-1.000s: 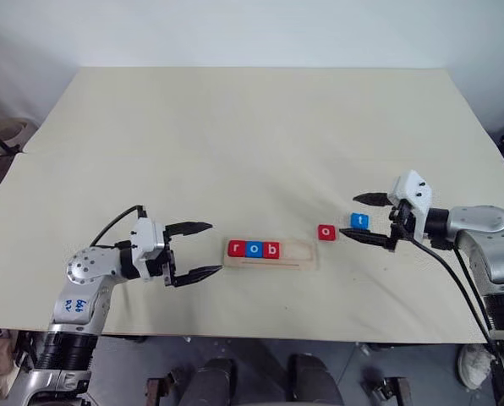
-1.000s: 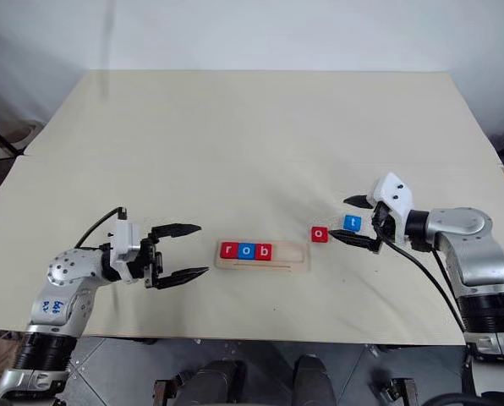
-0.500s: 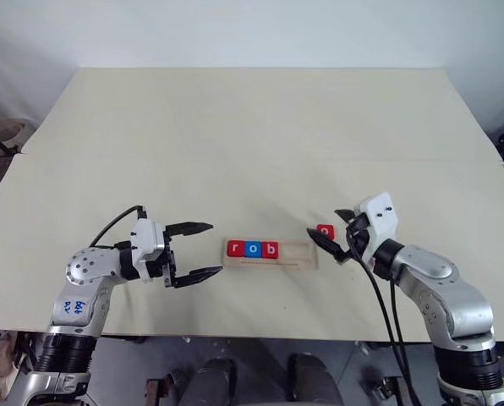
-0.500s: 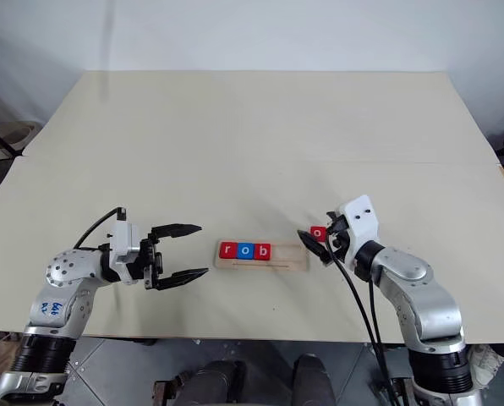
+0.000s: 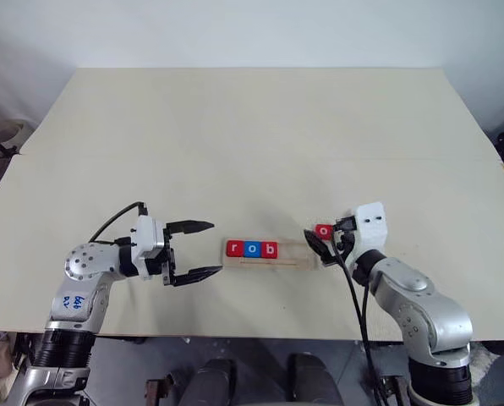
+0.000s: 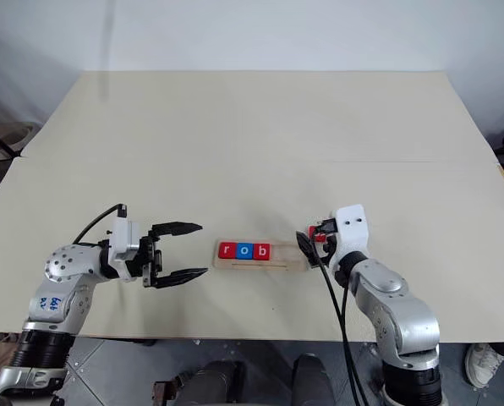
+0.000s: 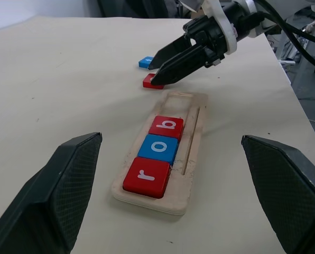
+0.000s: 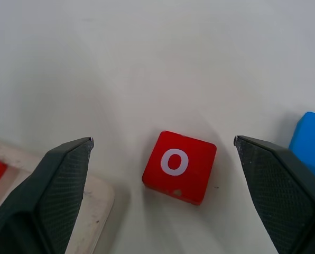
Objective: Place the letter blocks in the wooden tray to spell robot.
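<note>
The wooden tray (image 5: 296,255) lies at the table's near middle. It holds the red r (image 5: 234,249), a blue o (image 5: 252,249) and the red b (image 5: 271,249) in its left part. A red o block (image 8: 179,166) lies flat on the table just off the tray's right end. My right gripper (image 5: 326,235) is open, low over the table, with a finger on either side of this block and not touching it. The blue t block (image 7: 144,62) lies just beyond, partly hidden by the right hand. My left gripper (image 5: 194,250) stands open and empty left of the tray, pointing at it.
The wide beige table (image 5: 252,144) stretches away behind the tray. The tray's right end (image 7: 186,100) is bare wood. A black cable (image 5: 353,296) hangs from the right wrist toward the table's near edge.
My right gripper has swung left from around the blue t and turned at the wrist. It now straddles the red o. The left gripper and the tray's blocks have stayed put.
</note>
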